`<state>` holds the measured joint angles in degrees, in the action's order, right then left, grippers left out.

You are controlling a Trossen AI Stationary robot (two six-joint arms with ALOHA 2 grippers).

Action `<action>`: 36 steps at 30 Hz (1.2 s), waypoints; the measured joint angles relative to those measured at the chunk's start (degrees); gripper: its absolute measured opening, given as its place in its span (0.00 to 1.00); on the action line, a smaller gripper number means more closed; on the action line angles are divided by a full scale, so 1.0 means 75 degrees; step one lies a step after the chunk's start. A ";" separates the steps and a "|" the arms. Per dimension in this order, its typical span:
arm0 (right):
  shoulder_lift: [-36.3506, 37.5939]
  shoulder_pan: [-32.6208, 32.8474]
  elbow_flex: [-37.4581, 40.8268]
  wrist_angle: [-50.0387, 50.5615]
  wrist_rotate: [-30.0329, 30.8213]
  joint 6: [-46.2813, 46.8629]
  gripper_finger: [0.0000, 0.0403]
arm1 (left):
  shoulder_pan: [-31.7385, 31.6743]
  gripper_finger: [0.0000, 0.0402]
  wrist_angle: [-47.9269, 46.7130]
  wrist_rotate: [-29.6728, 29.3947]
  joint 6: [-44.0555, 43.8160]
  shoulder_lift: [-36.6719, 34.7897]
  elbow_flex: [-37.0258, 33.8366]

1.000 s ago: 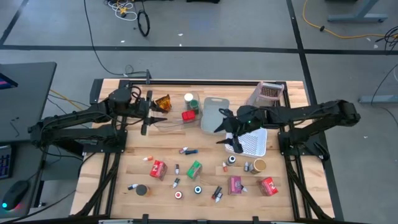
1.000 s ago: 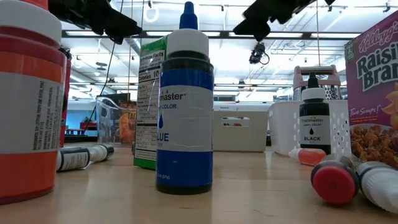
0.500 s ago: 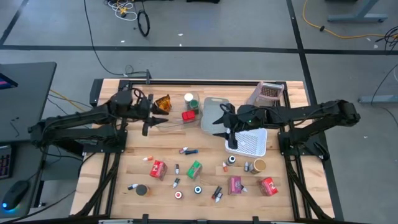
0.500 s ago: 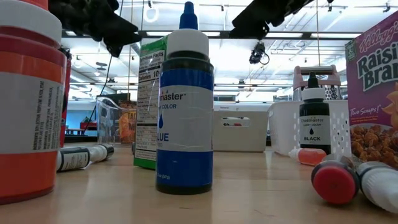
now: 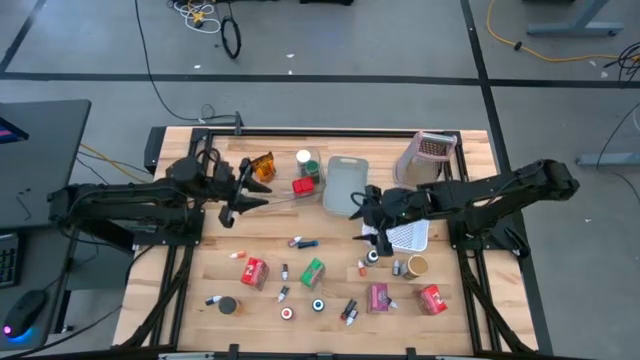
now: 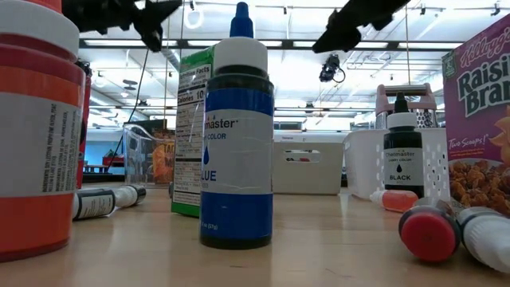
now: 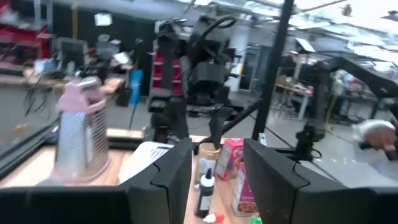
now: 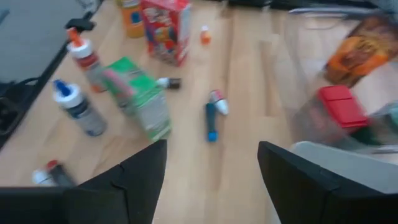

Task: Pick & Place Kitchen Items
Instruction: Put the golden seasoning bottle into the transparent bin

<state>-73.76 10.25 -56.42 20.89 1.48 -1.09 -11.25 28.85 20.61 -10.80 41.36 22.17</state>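
Kitchen items lie scattered on the wooden table's near half: a red box (image 5: 253,270), a green box (image 5: 313,271), a pink box (image 5: 379,297), another red box (image 5: 432,299), two short jars (image 5: 228,305) (image 5: 416,265) and tiny bottles (image 5: 303,243). An orange packet (image 5: 262,165) and a small red box (image 5: 303,186) sit in the clear bin. My left gripper (image 5: 243,198) (image 7: 217,155) is open in the air by the clear bin, pointing level toward the right. My right gripper (image 5: 375,228) (image 8: 211,149) is open above the table between the grey and white bins, looking down at the green box (image 8: 140,99).
A grey bin (image 5: 345,183) sits mid-table at the far side and a white perforated bin (image 5: 410,235) lies partly under my right arm. A pink-handled grater (image 5: 430,150) stands at the far right. A clear bin (image 5: 285,185) is beside my left gripper. Bare wood shows at the table's left.
My right gripper moved slightly toward the near edge, and its forearm now lies closer to the near edge over the white bin. My left gripper shifted slightly toward the near edge and turned. No item has moved.
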 joint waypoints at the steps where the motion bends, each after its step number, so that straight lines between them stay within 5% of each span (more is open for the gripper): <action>1: 0.0000 0.0086 0.0000 0.0057 -0.0003 0.0071 0.67 | 0.0110 0.38 0.0083 -0.0027 0.0187 0.0000 0.0000; 12: 0.0050 0.0779 -0.1060 0.2289 0.0176 0.0480 0.72 | 0.0730 0.38 0.0942 -0.0625 0.0824 0.0000 0.0000; 25: 0.0050 0.1595 -0.1667 0.6375 -0.0333 0.4455 0.73 | 0.0735 0.38 0.1083 -0.1225 0.1071 -0.0001 0.0000; 36: 0.0050 0.1636 -0.0795 0.6066 -0.0454 0.3974 0.73 | 0.0735 0.38 0.1051 -0.1246 0.1078 -0.0003 0.0000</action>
<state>-73.38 22.52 -62.39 66.39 -1.93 28.71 -5.74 36.72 11.27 -2.72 41.35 22.17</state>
